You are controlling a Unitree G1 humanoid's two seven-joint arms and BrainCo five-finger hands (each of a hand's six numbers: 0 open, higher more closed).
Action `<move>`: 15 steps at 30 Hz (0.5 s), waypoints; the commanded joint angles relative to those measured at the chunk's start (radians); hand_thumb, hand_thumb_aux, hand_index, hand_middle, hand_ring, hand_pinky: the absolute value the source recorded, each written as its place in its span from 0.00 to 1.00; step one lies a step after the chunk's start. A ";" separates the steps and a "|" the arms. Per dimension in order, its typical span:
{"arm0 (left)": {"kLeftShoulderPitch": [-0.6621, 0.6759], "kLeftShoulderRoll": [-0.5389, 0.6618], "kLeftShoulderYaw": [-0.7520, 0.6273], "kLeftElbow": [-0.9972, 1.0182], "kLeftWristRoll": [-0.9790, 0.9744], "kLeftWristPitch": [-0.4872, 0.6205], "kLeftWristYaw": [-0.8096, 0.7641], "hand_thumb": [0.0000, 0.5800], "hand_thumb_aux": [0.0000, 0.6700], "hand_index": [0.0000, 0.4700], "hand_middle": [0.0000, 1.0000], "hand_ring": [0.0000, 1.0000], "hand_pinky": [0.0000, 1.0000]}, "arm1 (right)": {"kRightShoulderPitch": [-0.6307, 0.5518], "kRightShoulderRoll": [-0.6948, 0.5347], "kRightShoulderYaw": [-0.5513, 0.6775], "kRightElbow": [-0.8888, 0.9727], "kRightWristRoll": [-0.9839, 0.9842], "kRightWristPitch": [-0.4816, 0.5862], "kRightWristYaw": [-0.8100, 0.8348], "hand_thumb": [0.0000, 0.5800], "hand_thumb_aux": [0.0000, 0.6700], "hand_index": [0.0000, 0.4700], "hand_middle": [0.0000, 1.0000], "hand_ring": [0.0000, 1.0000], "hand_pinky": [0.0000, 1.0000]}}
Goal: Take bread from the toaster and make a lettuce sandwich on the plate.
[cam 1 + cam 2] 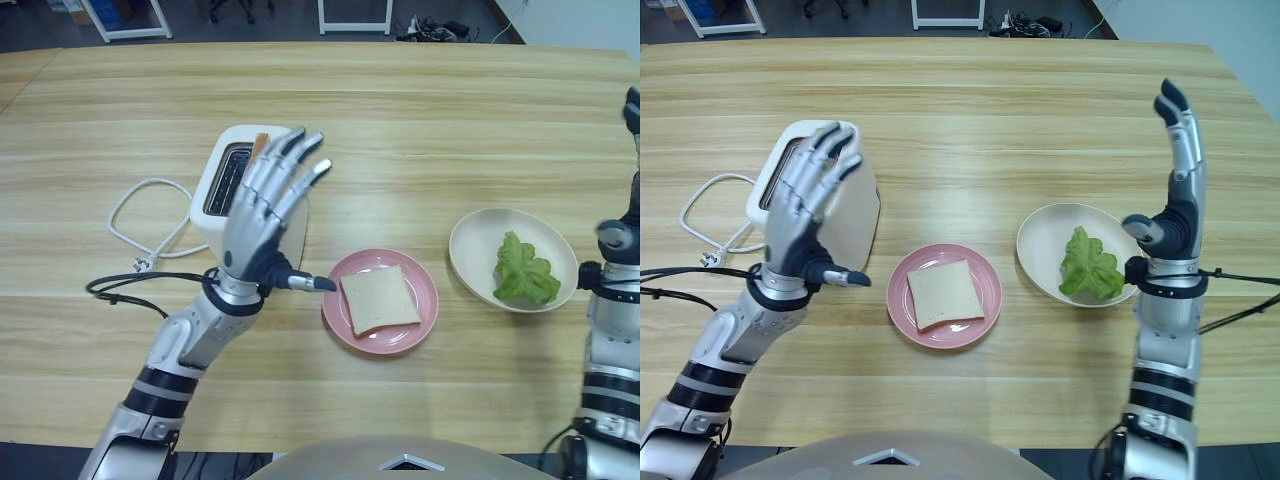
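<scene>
Left hand [255, 220] is up with its fingers spread wide, and it holds nothing. The near edge of the wooden table [990, 110] runs just under both arms. Right by the left thumb, toward the middle, sits the pink plate [385, 345] with one slice of bread [379, 299] lying flat on it. Right hand [1180, 195] is up too, fingers straight and apart, holding nothing. Just inside of it is the cream bowl [1035, 245] with the lettuce [1088, 265] in it. Just behind the left hand stands the white toaster [862, 215], its top partly covered by the fingers. A small orange-brown bit [261, 143] pokes up from the slot; it may be more bread, but that is hard to tell. A white cord [143, 263] loops on that hand's outer side. Past both hands the table runs far to its back edge, so there is room.
</scene>
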 commanded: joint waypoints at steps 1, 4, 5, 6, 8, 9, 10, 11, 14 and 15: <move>0.066 -0.073 0.147 -0.217 -0.195 -0.054 0.004 0.00 0.00 0.00 0.00 0.00 0.00 | 0.011 -0.414 0.245 0.400 -0.625 0.275 -0.300 0.00 0.00 0.00 0.00 0.00 0.00; 0.084 -0.105 0.173 -0.298 -0.224 -0.065 -0.023 0.00 0.00 0.00 0.00 0.00 0.00 | -0.029 -0.480 0.380 0.501 -0.731 0.286 -0.330 0.00 0.00 0.00 0.00 0.00 0.00; 0.089 -0.113 0.179 -0.311 -0.227 -0.068 -0.035 0.00 0.00 0.00 0.00 0.00 0.00 | -0.043 -0.496 0.416 0.521 -0.752 0.282 -0.344 0.00 0.00 0.00 0.00 0.00 0.00; 0.095 -0.122 0.188 -0.319 -0.230 -0.071 -0.049 0.00 0.00 0.00 0.00 0.00 0.00 | -0.056 -0.513 0.448 0.534 -0.764 0.273 -0.358 0.00 0.00 0.00 0.00 0.00 0.00; 0.107 -0.142 0.205 -0.322 -0.233 -0.079 -0.080 0.00 0.00 0.00 0.00 0.00 0.00 | -0.074 -0.546 0.511 0.555 -0.783 0.254 -0.389 0.00 0.00 0.00 0.00 0.00 0.00; 0.112 -0.150 0.210 -0.320 -0.233 -0.084 -0.096 0.00 0.00 0.00 0.00 0.00 0.00 | -0.074 -0.560 0.535 0.559 -0.784 0.246 -0.400 0.00 0.00 0.00 0.00 0.00 0.00; 0.118 -0.159 0.216 -0.318 -0.232 -0.090 -0.112 0.00 0.00 0.00 0.00 0.00 0.00 | -0.072 -0.576 0.555 0.557 -0.781 0.237 -0.409 0.00 0.00 0.00 0.00 0.00 0.00; 0.122 -0.167 0.221 -0.316 -0.232 -0.094 -0.126 0.00 0.00 0.00 0.00 0.00 0.00 | -0.069 -0.592 0.572 0.552 -0.774 0.227 -0.415 0.00 0.00 0.00 0.00 0.00 0.00; 0.128 -0.191 0.235 -0.310 -0.232 -0.106 -0.161 0.00 0.00 0.00 0.00 0.00 0.00 | -0.078 -0.615 0.614 0.545 -0.757 0.213 -0.424 0.00 0.00 0.00 0.00 0.00 0.00; 0.128 -0.200 0.240 -0.308 -0.232 -0.110 -0.172 0.00 0.00 0.00 0.00 0.00 0.00 | -0.087 -0.615 0.627 0.547 -0.753 0.211 -0.425 0.00 0.00 0.00 0.00 0.00 0.00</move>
